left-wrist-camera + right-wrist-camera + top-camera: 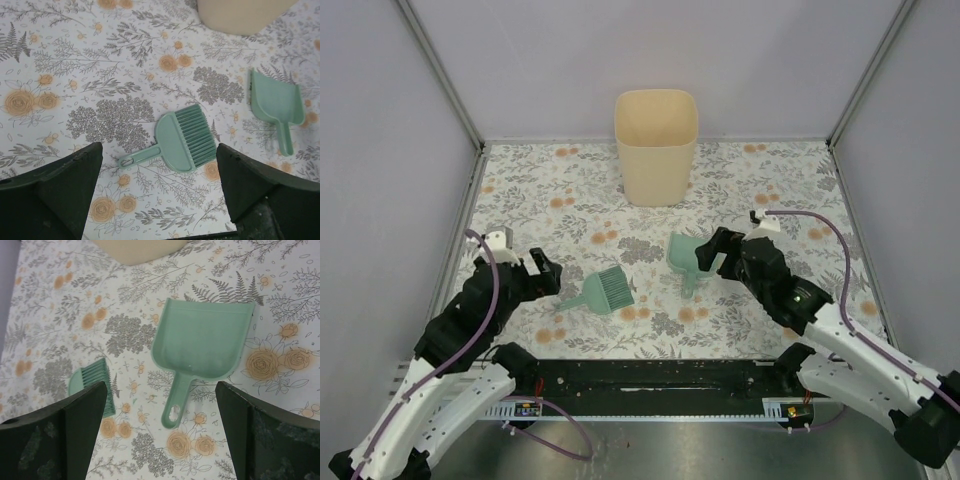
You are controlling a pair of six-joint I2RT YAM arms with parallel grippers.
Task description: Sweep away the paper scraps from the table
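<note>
No magenta paper scraps show in any view. The table (pixel 770 180) has a white cloth with grey leaves and orange flowers. A green brush (pixel 603 292) lies flat on it, also in the left wrist view (pixel 181 141) and partly in the right wrist view (pixel 95 382). A green dustpan (pixel 688 257) lies to its right, empty, also in the wrist views (pixel 200 347) (pixel 277 107). My left gripper (pixel 546 272) is open and empty, just left of the brush handle (pixel 159 190). My right gripper (pixel 723 250) is open and empty, above the dustpan handle (pixel 160 432).
A beige bin (pixel 656 145) stands upright at the back middle of the table, its lower part showing in the wrist views (pixel 240 15) (pixel 137 250). Metal rails frame the table and grey walls rise on three sides.
</note>
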